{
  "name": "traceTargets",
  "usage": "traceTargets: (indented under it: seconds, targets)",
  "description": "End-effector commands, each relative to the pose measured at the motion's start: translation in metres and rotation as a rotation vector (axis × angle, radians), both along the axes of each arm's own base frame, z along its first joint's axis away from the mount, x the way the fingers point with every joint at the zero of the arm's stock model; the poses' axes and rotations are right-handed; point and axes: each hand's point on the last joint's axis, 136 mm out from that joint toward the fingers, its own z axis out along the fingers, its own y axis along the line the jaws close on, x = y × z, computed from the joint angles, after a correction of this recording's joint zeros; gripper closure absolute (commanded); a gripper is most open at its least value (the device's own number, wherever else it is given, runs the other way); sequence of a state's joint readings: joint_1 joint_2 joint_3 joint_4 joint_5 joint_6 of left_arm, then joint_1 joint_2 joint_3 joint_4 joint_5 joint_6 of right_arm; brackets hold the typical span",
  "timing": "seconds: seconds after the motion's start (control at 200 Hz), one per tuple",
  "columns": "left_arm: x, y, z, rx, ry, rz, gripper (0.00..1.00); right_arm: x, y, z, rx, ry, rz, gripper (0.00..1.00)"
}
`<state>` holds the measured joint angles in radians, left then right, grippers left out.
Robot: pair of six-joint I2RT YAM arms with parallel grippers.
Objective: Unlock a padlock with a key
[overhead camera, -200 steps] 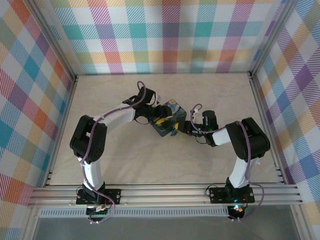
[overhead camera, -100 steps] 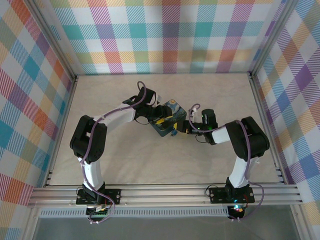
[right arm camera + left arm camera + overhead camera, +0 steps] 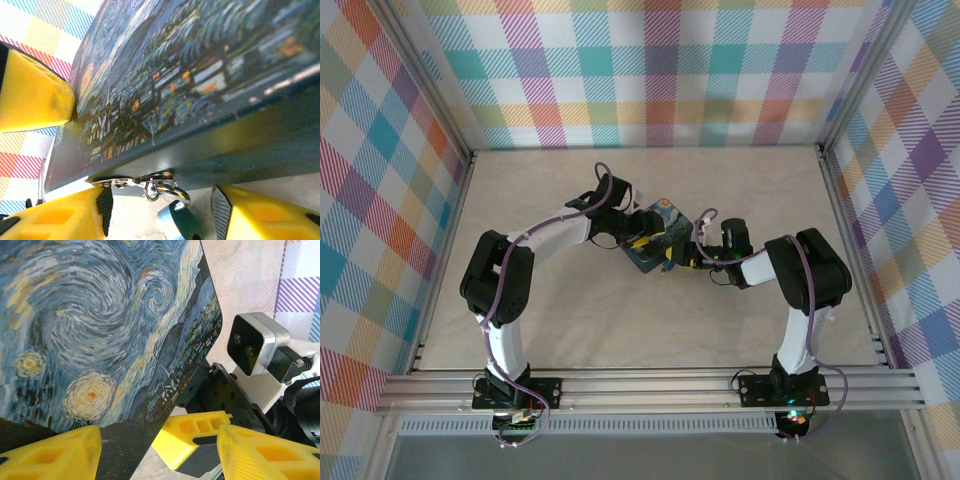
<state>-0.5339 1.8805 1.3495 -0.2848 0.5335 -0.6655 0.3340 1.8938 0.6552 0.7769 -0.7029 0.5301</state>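
Aluminium rail: nearest, carrying both arm bases.
Counter: pale, marbled, reaching to the walls.
Right end effector: fingers apart. The padlock sits between them, hanging by its shackle from the painted tin just above.
Left end effector: fingers apart, astride the tin's corner, clamped on it.
Plaid walls: beyond both end effectors, on three sides.
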Motion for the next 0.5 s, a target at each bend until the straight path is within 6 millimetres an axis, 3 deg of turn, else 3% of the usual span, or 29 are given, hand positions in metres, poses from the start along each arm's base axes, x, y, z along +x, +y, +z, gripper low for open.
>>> traceTargets:
  seconds: [0.0,0.495]
  targets:
    - [-0.001,-0.003,-0.009,0.015,0.012,-0.005,0.37,0.0,0.012,0.005,0.021,-0.04,0.062,0.43]
    - [-0.001,-0.001,-0.012,0.024,0.014,0.003,0.37,-0.009,0.022,0.017,0.081,-0.08,0.123,0.49]
